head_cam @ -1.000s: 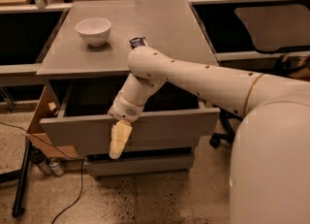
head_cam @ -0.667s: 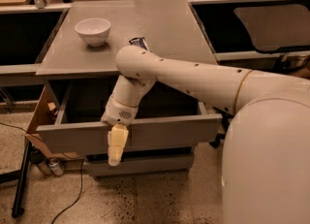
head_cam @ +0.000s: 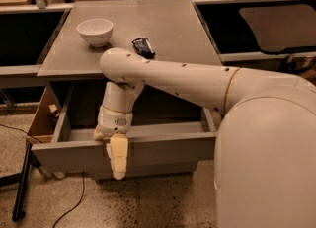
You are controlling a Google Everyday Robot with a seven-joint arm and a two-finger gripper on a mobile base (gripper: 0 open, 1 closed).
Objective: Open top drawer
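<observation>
One claw (head_cam: pixel 118 159) over the front lip of the top drawer (head_cam: pixel 168 149)

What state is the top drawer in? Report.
Open: the top drawer sits pulled out, its grey interior showing, with the gripper at its front edge.

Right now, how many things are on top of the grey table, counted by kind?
White bowl: 1
Dark packet: 1
Total on the table: 2
The gripper is not on top; it hangs over the front of the open top drawer.
</observation>
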